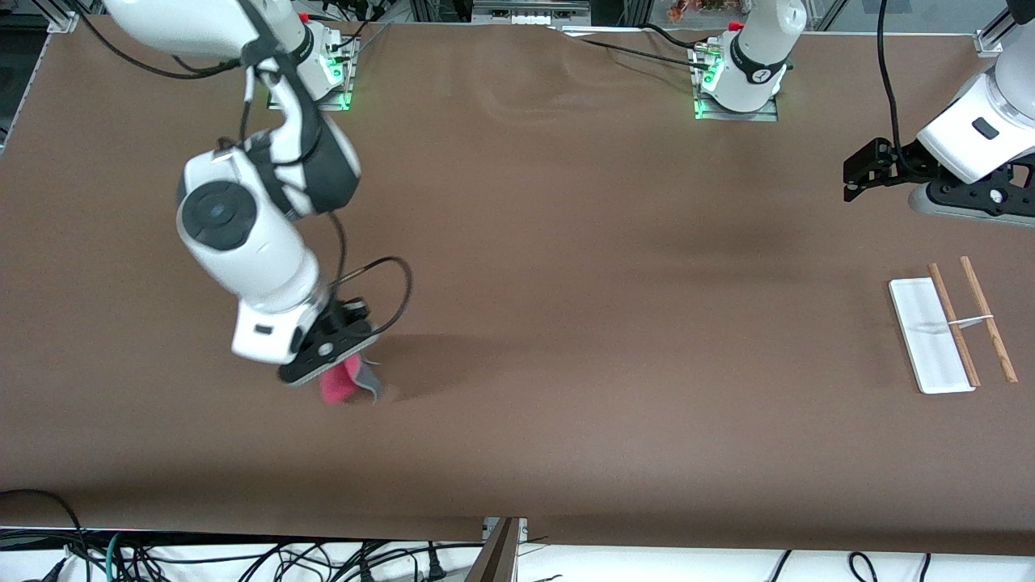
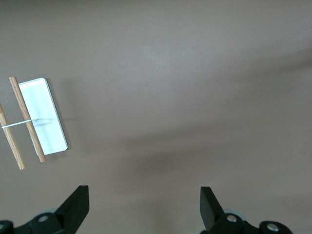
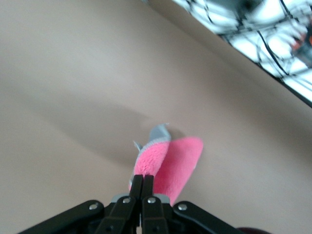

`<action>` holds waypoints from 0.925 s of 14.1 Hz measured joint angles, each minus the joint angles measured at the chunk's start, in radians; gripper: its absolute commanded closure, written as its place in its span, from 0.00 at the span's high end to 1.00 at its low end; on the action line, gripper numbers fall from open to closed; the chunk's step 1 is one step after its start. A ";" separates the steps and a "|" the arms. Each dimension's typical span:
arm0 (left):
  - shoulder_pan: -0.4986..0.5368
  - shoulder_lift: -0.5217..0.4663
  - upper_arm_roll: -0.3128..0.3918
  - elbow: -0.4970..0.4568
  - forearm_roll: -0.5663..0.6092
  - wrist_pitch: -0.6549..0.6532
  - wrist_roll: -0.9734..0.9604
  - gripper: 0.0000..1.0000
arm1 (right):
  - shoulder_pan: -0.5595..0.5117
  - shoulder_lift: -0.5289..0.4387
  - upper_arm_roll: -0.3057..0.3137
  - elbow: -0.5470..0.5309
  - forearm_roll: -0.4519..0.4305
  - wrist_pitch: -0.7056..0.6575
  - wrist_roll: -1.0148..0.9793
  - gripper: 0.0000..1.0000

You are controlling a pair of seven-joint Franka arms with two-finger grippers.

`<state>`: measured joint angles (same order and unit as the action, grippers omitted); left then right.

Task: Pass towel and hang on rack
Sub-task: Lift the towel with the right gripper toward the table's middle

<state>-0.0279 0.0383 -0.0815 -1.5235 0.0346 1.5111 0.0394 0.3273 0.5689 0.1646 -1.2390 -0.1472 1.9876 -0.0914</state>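
Observation:
The pink-red towel [image 1: 340,386] with its grey side showing at one edge hangs folded from my right gripper [image 1: 344,373], well above the table toward the right arm's end. In the right wrist view the gripper [image 3: 143,181] is shut on the towel [image 3: 178,165], which droops below the fingers. The rack [image 1: 954,327] stands at the left arm's end: a white base with two brown rods joined by a thin metal crosspiece. My left gripper [image 1: 859,174] is open and empty, held up above the table near the rack; the left wrist view shows its fingers wide apart [image 2: 145,204] and the rack [image 2: 34,119].
The brown table [image 1: 566,283] is bare between the towel and the rack. Both arm bases stand along the table edge farthest from the front camera. Cables lie off the table's near edge.

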 measured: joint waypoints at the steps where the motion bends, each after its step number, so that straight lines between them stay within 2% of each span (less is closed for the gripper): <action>1: 0.002 0.001 0.001 0.000 0.000 0.000 0.000 1.00 | 0.032 0.000 0.008 0.022 0.000 0.001 0.035 0.00; 6: 0.008 0.012 0.005 0.000 0.000 0.000 0.000 1.00 | 0.152 0.002 0.028 0.059 0.005 0.043 0.115 0.00; 10: 0.008 0.012 0.005 0.000 0.000 0.000 0.000 1.00 | 0.186 0.002 0.123 0.064 0.006 0.081 0.141 0.00; 13: 0.008 0.013 0.004 -0.001 -0.008 0.001 0.001 1.00 | 0.186 0.002 0.165 0.064 0.006 0.101 0.142 0.00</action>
<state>-0.0201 0.0514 -0.0775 -1.5241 0.0268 1.5120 0.0406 0.5135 0.5712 0.3296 -1.1747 -0.1412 2.0885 0.0504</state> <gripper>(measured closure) 0.000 0.982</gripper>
